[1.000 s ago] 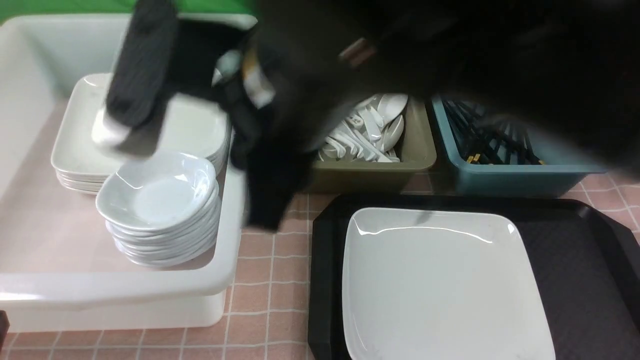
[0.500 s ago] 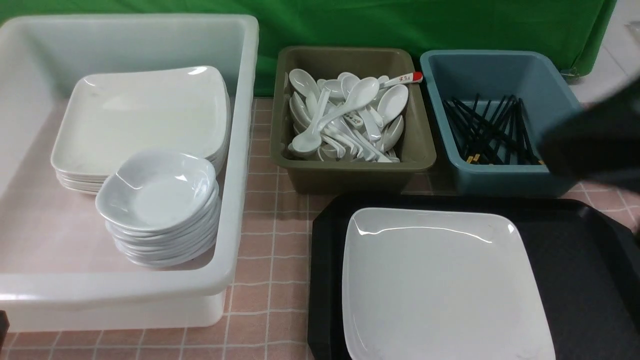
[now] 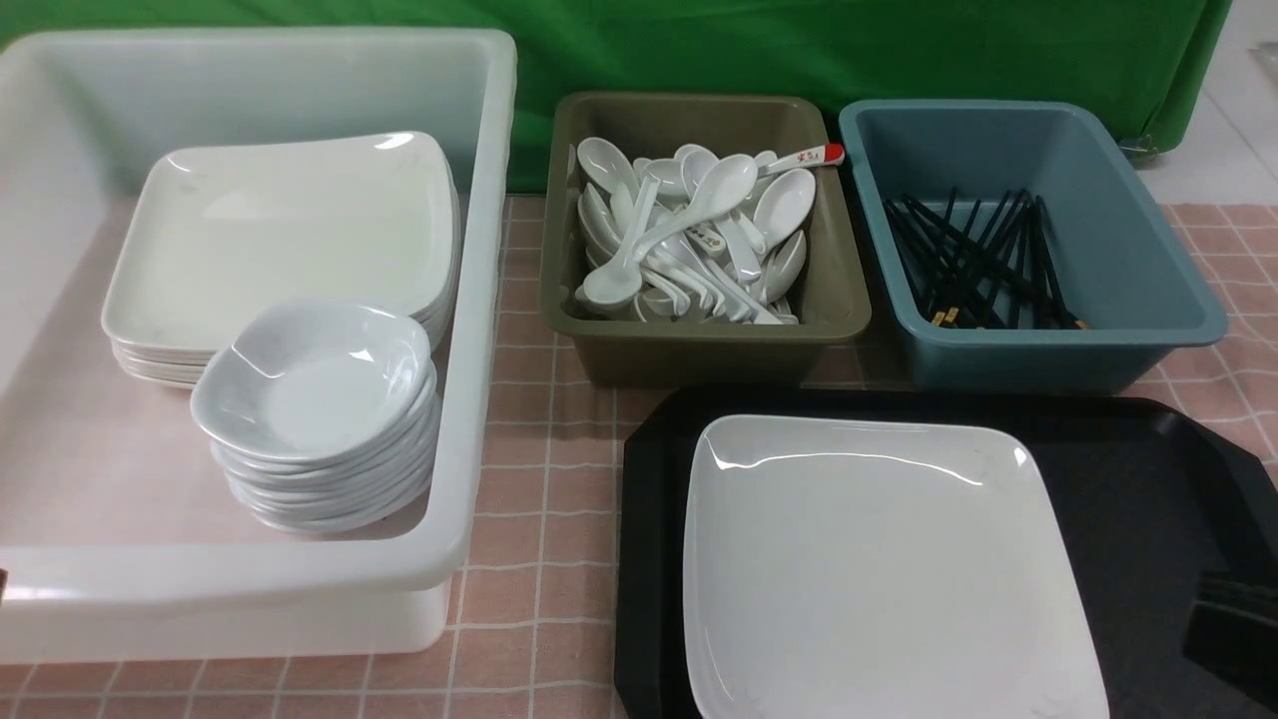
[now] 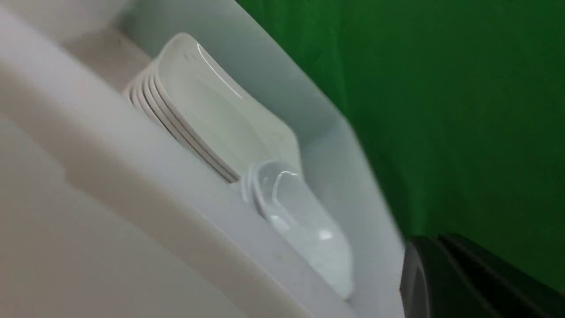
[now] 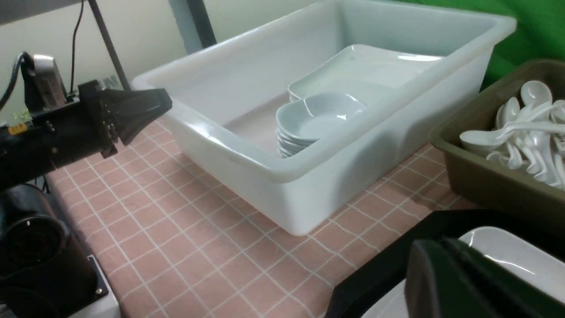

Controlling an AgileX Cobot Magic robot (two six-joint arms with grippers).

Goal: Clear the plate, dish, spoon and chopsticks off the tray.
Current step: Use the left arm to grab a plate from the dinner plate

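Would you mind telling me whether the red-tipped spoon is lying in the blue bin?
No, the red-tipped spoon lies atop the white spoons in the olive bin, which stands beside the blue bin.

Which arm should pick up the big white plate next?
Right, probably. The right gripper is over the tray, near the plate; the left gripper is on the white tub's other side, far away.

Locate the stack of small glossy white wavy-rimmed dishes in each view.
Front view: dish stack, left half, in the white plastic tub's near corner.
Left wrist view: just behind the tub's rim.
Right wrist view: inside the tub.
Shared landmark: stack of large white square plates beside it.
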